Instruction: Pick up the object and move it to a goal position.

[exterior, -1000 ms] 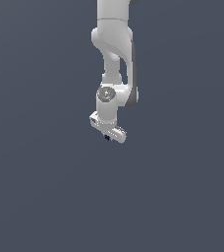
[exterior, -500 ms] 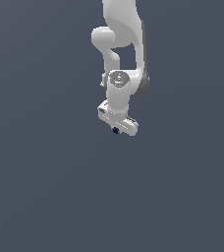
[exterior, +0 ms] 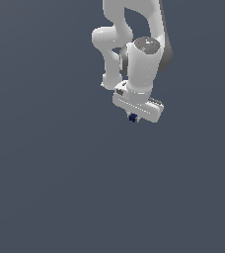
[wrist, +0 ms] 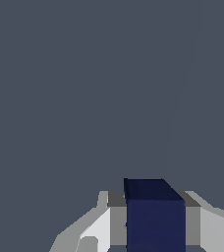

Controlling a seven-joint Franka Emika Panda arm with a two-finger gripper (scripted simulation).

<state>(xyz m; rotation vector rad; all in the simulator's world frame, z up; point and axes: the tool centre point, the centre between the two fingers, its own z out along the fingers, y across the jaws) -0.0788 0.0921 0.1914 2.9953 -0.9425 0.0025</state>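
Exterior view: the white arm (exterior: 134,44) descends from the top of the frame over a plain grey counter (exterior: 50,188), and its tool (exterior: 133,117) carries the tiny navy cube (exterior: 132,117) just beneath the wide white palm. Over the past second the wrist has travelled toward the exterior view's right and the palm still sits slanted with its right end lower, as it did a second ago. The cube has gone along with it, a dark speck tucked at the same spot under the palm throughout. In the wrist view the cube (wrist: 154,216) fills the gap between two grey pads (wrist: 116,216), one pressed to each of its side faces, so the tool is closed to the cube's width and has hold of it. No shadow or contact shows below it in either picture, so how high it rides above the counter cannot be told. No goal marker appears in either picture. The pickup looks complete, and the carry to the goal appears under way, its remaining length unknown.
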